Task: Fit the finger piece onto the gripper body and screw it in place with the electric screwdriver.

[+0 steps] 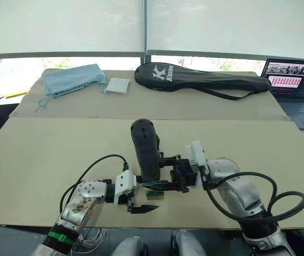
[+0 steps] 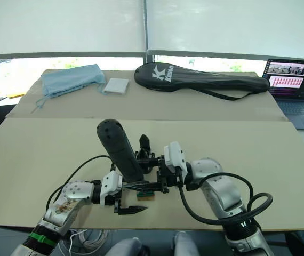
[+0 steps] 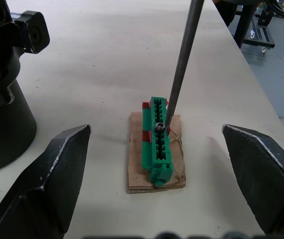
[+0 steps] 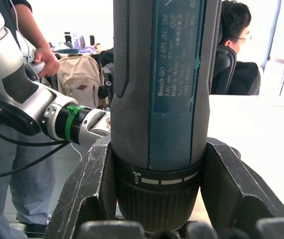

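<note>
My right gripper (image 1: 154, 172) is shut on the electric screwdriver (image 1: 145, 149), holding the thick black body (image 4: 159, 99) upright. Its thin metal bit (image 3: 182, 59) comes down just beside a screw in a small green block (image 3: 158, 137) that sits on a tan card. My left gripper (image 1: 148, 197) is open, with one finger (image 3: 47, 179) on either side of that block and touching nothing. The gripper body (image 2: 144, 145) stands on the table just behind the screwdriver, one pointed finger sticking up. Its black cylinder (image 3: 5, 119) is close beside the block. The finger piece is in view.
A black racket bag (image 1: 194, 79), a blue cloth (image 1: 72, 79) and a white square pad (image 1: 118, 86) lie at the back. A laptop (image 1: 296, 85) is at the far right. The table's front edge (image 1: 194, 226) is near both arms. A person (image 4: 234, 30) sits behind.
</note>
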Motion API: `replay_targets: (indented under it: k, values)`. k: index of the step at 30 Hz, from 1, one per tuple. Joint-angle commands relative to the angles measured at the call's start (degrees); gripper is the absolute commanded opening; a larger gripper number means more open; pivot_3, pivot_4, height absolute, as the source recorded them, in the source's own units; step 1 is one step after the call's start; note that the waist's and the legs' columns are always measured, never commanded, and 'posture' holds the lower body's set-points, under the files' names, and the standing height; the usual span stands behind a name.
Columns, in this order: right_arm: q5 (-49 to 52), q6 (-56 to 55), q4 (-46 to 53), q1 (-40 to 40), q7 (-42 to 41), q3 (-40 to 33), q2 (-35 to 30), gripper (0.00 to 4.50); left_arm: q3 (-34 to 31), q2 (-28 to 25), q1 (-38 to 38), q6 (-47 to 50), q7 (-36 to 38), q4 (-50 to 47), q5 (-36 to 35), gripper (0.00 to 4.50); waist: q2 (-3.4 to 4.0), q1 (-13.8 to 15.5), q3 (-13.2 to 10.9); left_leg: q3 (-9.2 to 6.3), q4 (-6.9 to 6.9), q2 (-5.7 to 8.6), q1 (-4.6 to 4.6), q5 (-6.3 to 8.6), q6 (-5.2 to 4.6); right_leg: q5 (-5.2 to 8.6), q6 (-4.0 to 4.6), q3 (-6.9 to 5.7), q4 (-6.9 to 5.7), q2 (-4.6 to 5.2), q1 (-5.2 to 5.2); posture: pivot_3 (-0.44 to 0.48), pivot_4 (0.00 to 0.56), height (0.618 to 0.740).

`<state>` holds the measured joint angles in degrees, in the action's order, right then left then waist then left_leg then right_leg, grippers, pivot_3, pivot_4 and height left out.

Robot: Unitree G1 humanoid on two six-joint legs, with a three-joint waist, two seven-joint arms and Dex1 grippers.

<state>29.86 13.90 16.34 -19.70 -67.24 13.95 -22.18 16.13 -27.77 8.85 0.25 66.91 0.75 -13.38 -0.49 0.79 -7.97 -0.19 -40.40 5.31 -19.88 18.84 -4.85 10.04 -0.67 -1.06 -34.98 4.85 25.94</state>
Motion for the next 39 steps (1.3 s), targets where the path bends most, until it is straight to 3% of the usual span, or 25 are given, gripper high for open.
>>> replay_targets:
  k: [1,39]
  values:
    - [1.0,-1.8,2.0,-0.9,0.3,-1.5,0.4,1.92,1.7,0.1,-1.4,1.8,-0.2,1.7,0.9,4.46,0.0,0.0,0.0,0.0,0.0,0.0,0.0,0.0,0.0,0.0,0.0,0.0,0.0,0.0,0.0,0.0,0.15,0.74]
    - [0.5,-2.0,0.9,-0.2,0.4,-2.0,0.1,1.92,1.8,0.1,-1.4,1.6,0.1,2.0,0.9,4.46,0.0,0.0,0.0,0.0,0.0,0.0,0.0,0.0,0.0,0.0,0.0,0.0,0.01,0.0,0.0,0.0,0.15,0.74]
